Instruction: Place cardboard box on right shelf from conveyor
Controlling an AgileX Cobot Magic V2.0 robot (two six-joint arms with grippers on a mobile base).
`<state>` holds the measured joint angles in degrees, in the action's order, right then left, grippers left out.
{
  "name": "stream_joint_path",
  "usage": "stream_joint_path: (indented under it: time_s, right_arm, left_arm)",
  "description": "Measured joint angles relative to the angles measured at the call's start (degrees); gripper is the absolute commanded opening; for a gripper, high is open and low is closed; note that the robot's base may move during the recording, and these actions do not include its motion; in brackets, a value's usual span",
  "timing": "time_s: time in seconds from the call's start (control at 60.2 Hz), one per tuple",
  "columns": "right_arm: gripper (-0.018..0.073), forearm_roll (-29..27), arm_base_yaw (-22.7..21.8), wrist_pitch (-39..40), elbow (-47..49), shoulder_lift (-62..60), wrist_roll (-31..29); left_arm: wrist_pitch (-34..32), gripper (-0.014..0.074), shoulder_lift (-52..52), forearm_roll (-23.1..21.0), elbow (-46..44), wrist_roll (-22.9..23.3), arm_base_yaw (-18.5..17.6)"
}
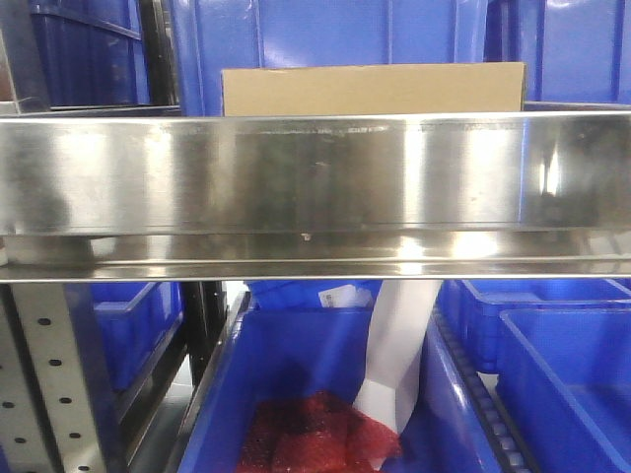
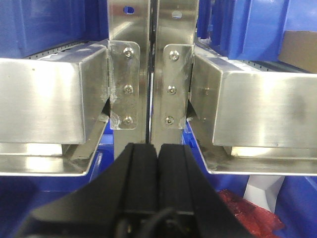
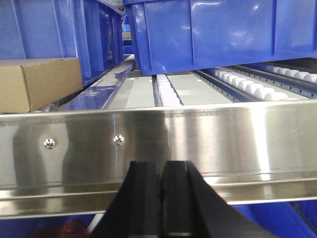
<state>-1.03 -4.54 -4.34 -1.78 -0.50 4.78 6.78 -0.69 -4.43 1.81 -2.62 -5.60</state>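
The cardboard box [image 1: 373,90] sits on the right shelf [image 1: 315,172], just behind the shelf's broad shiny front lip, so that only its upper band shows above the steel in the front view. It stands level, its long face square to the lip, with blue bins [image 1: 325,32] close behind it. From the right wrist view the box [image 3: 40,84] lies at the left end of the visible stretch of shelf, against the front lip [image 3: 198,141], with white rollers [image 3: 250,85] running back along the shelf to its right and a large blue bin [image 3: 218,32] resting farther in. The right gripper [image 3: 161,198] hangs in front of the lip, its two black fingers pressed together with nothing between them, well apart from the box. The left gripper [image 2: 157,178] is likewise clenched on nothing, its fingers meeting in a thin seam, and it faces the bolted steel uprights [image 2: 151,74] where two shelf sections join; a corner of the box [image 2: 299,49] shows at the far right of that view. Below the shelf, a blue bin [image 1: 296,374] holds red netting [image 1: 315,434] and a white strip [image 1: 399,355].
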Motion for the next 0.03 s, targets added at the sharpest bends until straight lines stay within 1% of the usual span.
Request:
stream_joint_path:
  time_s: [0.033]
  right_arm:
    - [0.0025,0.0,0.0,0.0,0.0,0.0,0.0]
  left_arm:
    - [0.0,-0.0116,0.0,0.0,0.0,0.0,0.0]
